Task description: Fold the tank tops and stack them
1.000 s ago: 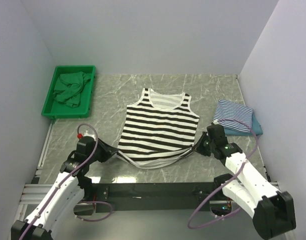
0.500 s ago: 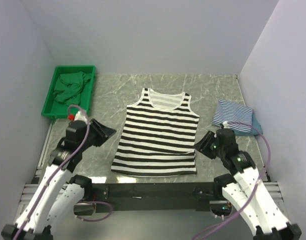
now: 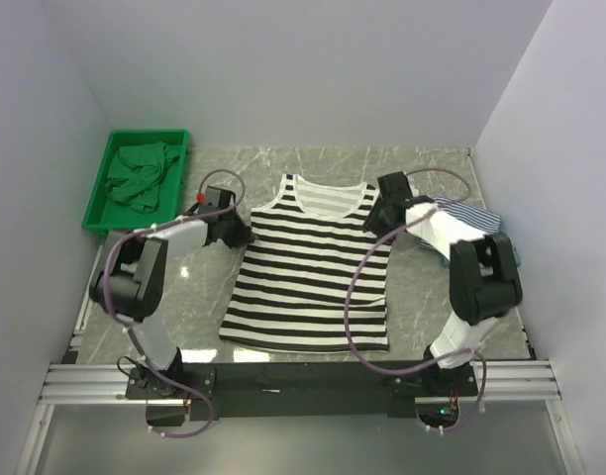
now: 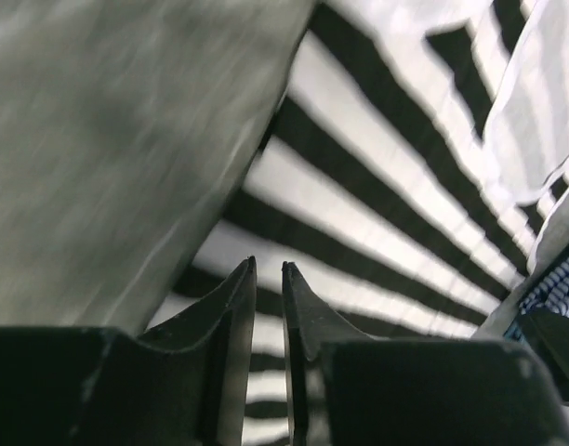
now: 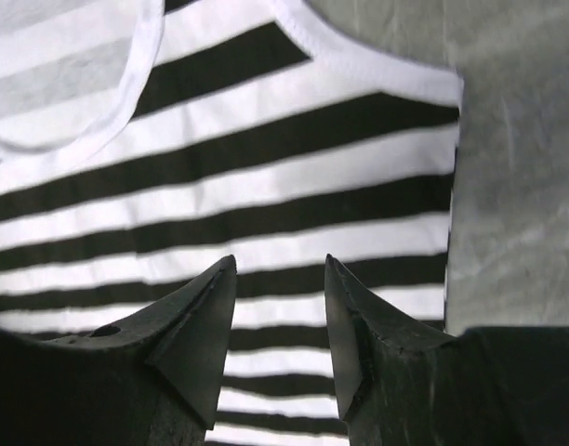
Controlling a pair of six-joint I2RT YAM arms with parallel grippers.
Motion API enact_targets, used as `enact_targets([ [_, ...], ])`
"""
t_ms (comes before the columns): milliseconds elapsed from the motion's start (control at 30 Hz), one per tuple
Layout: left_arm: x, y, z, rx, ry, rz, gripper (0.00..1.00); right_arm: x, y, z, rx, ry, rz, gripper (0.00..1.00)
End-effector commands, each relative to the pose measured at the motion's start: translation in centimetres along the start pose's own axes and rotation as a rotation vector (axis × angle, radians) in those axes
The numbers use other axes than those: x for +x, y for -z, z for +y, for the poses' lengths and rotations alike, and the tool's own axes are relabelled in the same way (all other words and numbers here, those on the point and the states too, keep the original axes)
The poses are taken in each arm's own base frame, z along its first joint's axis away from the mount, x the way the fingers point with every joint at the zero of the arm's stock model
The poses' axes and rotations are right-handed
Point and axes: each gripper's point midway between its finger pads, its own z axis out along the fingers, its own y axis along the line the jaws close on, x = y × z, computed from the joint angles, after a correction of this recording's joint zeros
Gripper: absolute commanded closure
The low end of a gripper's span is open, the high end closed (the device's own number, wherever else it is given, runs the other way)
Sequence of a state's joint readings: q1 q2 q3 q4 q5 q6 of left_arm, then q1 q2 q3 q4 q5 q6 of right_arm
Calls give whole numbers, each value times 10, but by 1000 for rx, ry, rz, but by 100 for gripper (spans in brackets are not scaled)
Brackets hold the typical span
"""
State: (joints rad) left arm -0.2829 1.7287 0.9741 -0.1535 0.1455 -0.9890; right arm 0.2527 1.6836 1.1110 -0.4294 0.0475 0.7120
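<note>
Moved since a second ago: both my arms, from the hem corners low in the frame up to the armholes. The hem, then bunched between them, now lies flat.

Item 1, wide-striped tank top (image 3: 313, 267): black and white bands, white binding at neck and armholes, paler inside-back showing through the scooped neck. It lies spread flat, front up, at frame centre, neck toward the top and hem toward the bottom.

Item 2, thin-striped top (image 3: 468, 214): blue and white, folded, at centre right and partly behind my right arm. A corner of it shows at the lower right of the left wrist view (image 4: 556, 279).

Item 3, left jaws: nearly pressed together, with a thin gap and nothing in it. They sit over the top's left edge, where cloth (image 4: 359, 214) meets bare stone.

Item 4, right jaws: spread, nothing between them, above the right shoulder and armhole (image 5: 266, 186).

Item 5, green tray (image 3: 97, 198): upper left, holding crumpled green cloth (image 3: 140, 178).

Item 6, surface (image 3: 422, 297): grey-green marbled stone with pale veins and a black rail along the bottom edge.

Item 7, room: plain pale walls (image 3: 283, 69) on three sides.
</note>
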Motion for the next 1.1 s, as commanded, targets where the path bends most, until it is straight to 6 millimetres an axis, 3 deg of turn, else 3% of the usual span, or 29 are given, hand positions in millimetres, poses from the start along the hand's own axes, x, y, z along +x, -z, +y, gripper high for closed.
enact_targets([
  [0, -27, -17, -37, 98, -8, -49, 77, -29, -14, 6, 48, 21, -51, 50],
  [67, -30, -24, -37, 80, 8, -51, 78, -19, -35, 0, 93, 48, 16, 50],
  [267, -31, -33, -2, -54, 123, -101, 79, -30, -72, 15, 129, 97, 84, 50],
  [400, -23, -21, 5, -29, 182, -115, 78, -58, -92, 47, 86, 128, 85, 50],
  [433, -23, -19, 7, -32, 192, -118, 78, -57, -92, 44, 112, 149, 122, 50],
  [500, -20, -14, 13, -34, 225, -125, 77, -73, -103, 61, 86, 173, 111, 50],
  [633, -17, -11, 17, -16, 282, -114, 76, -86, -119, 79, 40, 217, 116, 49],
  [667, -20, -11, 17, -18, 291, -114, 76, -100, -115, 95, -9, 214, 88, 48],
  [733, -15, -10, 18, -19, 302, -98, 75, -100, -127, 106, -60, 226, 87, 47],
  [867, -11, 0, 16, 15, 311, -94, 72, -125, -117, 133, -149, 245, -9, 42],
  [967, -27, 15, 2, 72, 267, -148, 64, -162, -81, 147, -175, 265, -134, 37],
  [1067, -52, 27, -1, 52, 215, -196, 60, -174, -50, 152, -180, 251, -188, 36],
])
